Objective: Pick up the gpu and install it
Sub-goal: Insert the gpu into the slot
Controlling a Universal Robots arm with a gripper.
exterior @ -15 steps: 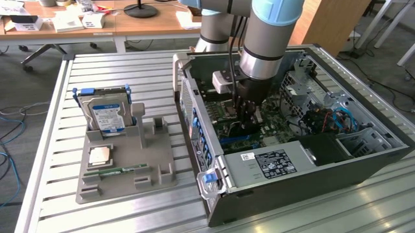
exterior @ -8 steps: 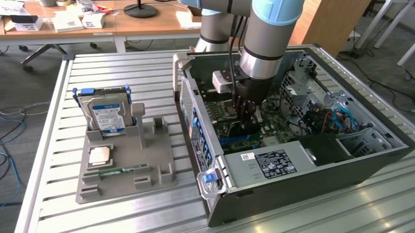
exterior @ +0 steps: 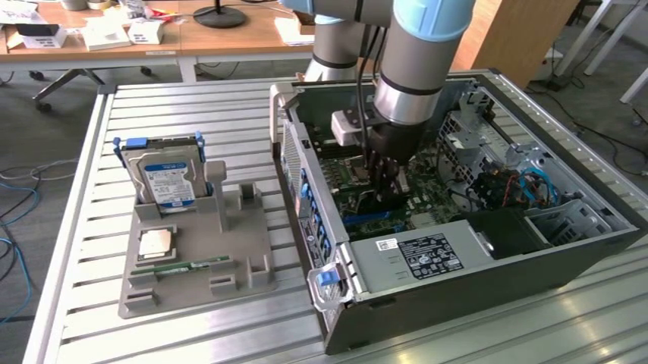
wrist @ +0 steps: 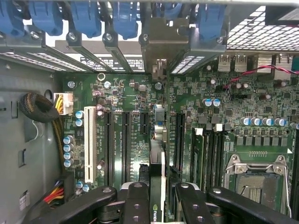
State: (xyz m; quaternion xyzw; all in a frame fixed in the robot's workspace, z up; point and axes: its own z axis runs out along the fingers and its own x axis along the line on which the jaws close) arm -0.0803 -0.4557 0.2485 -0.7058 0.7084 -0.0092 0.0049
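Tool (wrist: 159,192) grips the gpu (wrist: 158,170) edge-on between narrow motherboard slots (wrist: 125,144), little room either side.

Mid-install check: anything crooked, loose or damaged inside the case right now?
Nothing stands out. The graphics card stands on edge between the fingers, parallel to the motherboard slots, with its metal bracket at the case's rear wall. No damage shows.

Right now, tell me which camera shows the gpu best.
The wrist view: the gpu stands edge-on, gripped in the claw, just over the motherboard slots. In the exterior view the arm and claw hide nearly all of it inside the computer case.
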